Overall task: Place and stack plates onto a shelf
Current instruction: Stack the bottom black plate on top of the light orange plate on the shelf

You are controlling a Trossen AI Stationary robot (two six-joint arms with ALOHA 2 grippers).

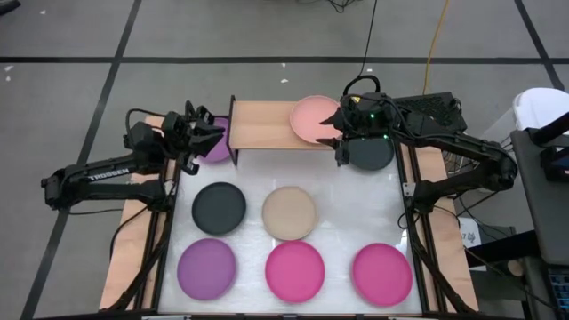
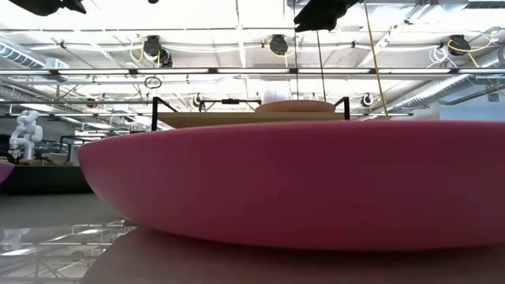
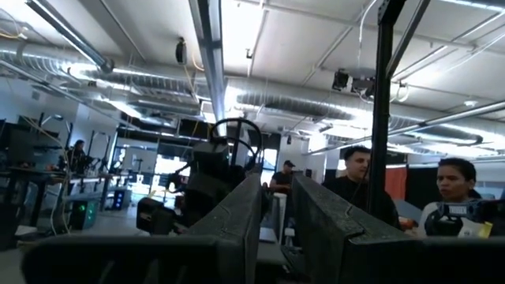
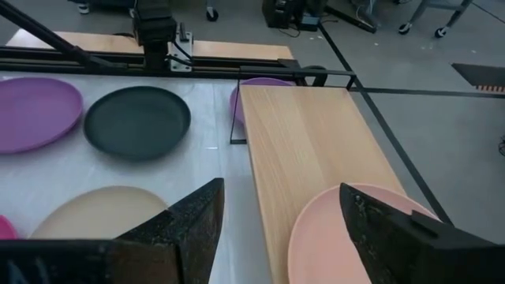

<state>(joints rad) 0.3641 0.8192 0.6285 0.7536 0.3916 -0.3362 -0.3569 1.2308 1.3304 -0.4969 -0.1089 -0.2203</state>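
Shelf [image 1: 262, 124]: light wood, black legs. Salmon plate [image 1: 313, 118] on it. Bench [image 1: 253, 182] white, holding black [image 1: 219, 206], beige [image 1: 289, 212], purple [image 1: 206, 268] and two magenta [image 1: 295, 270] plates.

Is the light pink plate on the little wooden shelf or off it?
On it. The salmon plate lies flat on the shelf, at its right end.

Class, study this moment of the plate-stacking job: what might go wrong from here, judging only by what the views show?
1. The salmon plate lies at the right end of the shelf, apparently past its edge; it might tip off.
2. The right gripper, fingers open, hangs close beside that plate and could nudge it when moving.
3. The left gripper hovers by the shelf's left end over a purple plate; it might bump the shelf.
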